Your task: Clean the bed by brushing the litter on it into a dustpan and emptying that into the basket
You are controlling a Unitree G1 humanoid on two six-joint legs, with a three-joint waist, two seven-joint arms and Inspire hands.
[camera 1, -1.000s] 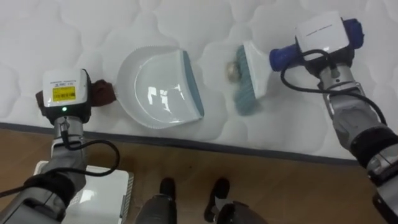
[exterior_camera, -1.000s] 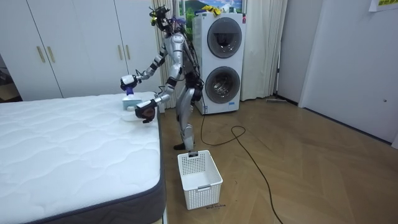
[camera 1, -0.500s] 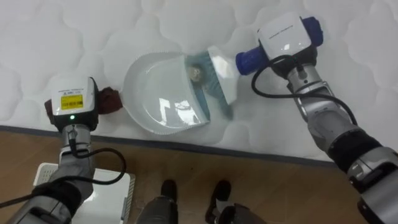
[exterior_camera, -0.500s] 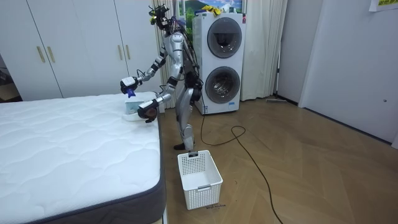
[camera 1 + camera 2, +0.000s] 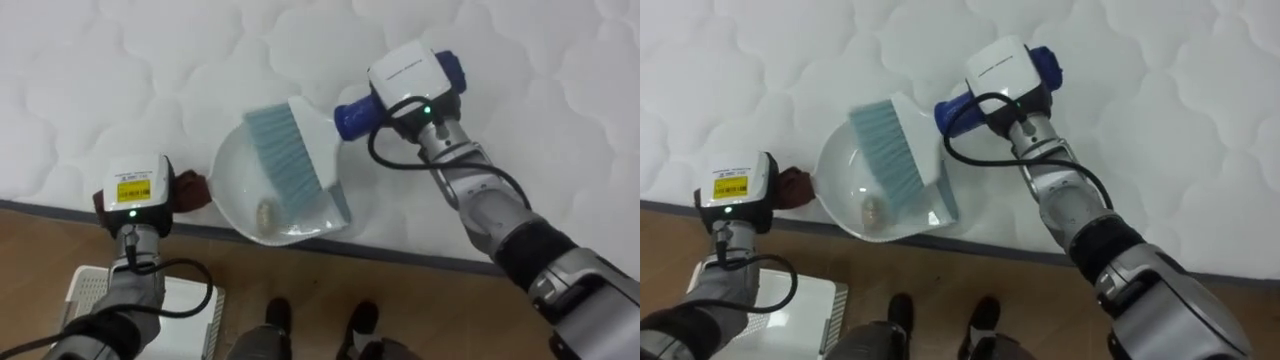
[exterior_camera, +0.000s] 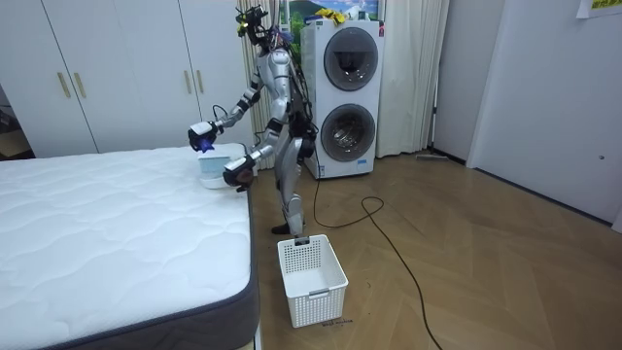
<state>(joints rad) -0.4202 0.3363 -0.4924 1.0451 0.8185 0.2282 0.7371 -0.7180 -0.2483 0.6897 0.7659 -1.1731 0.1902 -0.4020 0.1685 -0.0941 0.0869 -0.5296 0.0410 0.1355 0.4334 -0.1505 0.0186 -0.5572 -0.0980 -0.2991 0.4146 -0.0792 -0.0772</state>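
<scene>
- At the middle of the eye views, holds a white dustpan (image 5: 232, 175) at the near edge of the mattress (image 5: 120, 60), lower rim reaching past the dark border.
- From the lower left, grips the dustpan's left side with the left hand (image 5: 135, 190), closed round its dark red handle.
- From the upper right, clasps the blue handle of a brush (image 5: 285, 160) in the right hand (image 5: 410, 80), closed round it.
- Rests the pale blue bristles, angled downward, in the dustpan's right part.
- Carries a small beige scrap (image 5: 267, 210) in the dustpan's lower part, just left of the bristles.
- At the lower left, stands beside a white basket (image 5: 90, 300) on the wooden floor (image 5: 400, 310).
- At the room view's upper middle, stands upright at the bed's corner, both arms stretched toward the mattress, with a stacked washer and dryer (image 6: 345, 87) behind.
</scene>
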